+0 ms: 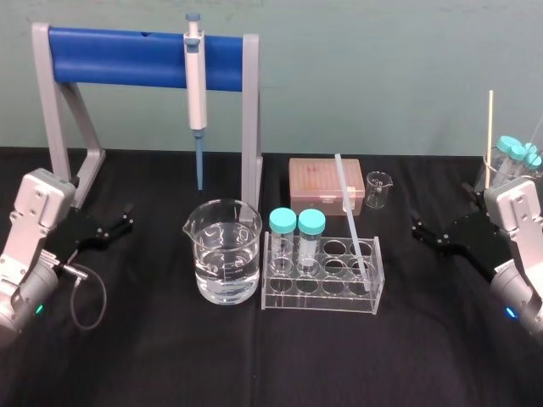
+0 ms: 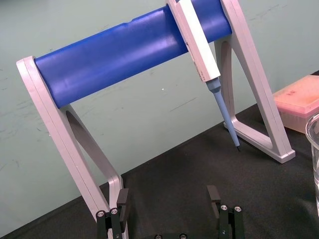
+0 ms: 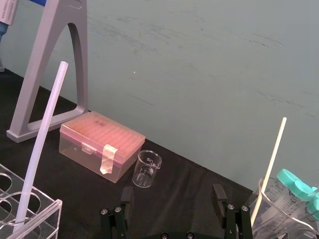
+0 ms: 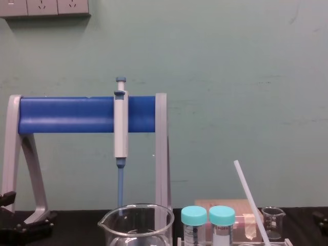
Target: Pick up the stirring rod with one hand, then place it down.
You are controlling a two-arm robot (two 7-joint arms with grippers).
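The stirring rod (image 1: 350, 212) stands slanted in the clear tube rack (image 1: 322, 298). Its lower end sits in a well at the rack's right end, and its upper end leans up and back past the rack's far edge, free of both grippers. From the right wrist camera it (image 3: 42, 139) rises out of the rack's corner (image 3: 50, 214). From the chest camera it (image 4: 251, 202) tilts leftward just beside the two teal-capped tubes (image 4: 208, 225). Those tubes (image 1: 297, 224) stand upright in wells at the rack's left end. A glass beaker of water (image 1: 222, 254) sits just left of the rack. Behind the rack lies a pink pipette-tip box (image 1: 327, 185), with a small glass beaker (image 1: 378, 188) next to it, behind the rack's right end. Farther back and left of the rack stands a grey stand with a blue bar (image 1: 127, 52), from which a white-and-blue pipette (image 1: 196, 80) hangs tip down. The right gripper (image 1: 420, 229) is well to the right of the rack, low over the black table (image 1: 254, 360), its fingers (image 3: 127, 195) spread wide with nothing between them. The left gripper (image 1: 127, 219) is well to the left of the rack, beyond the water beaker, its fingers (image 2: 123, 197) likewise spread and holding nothing.
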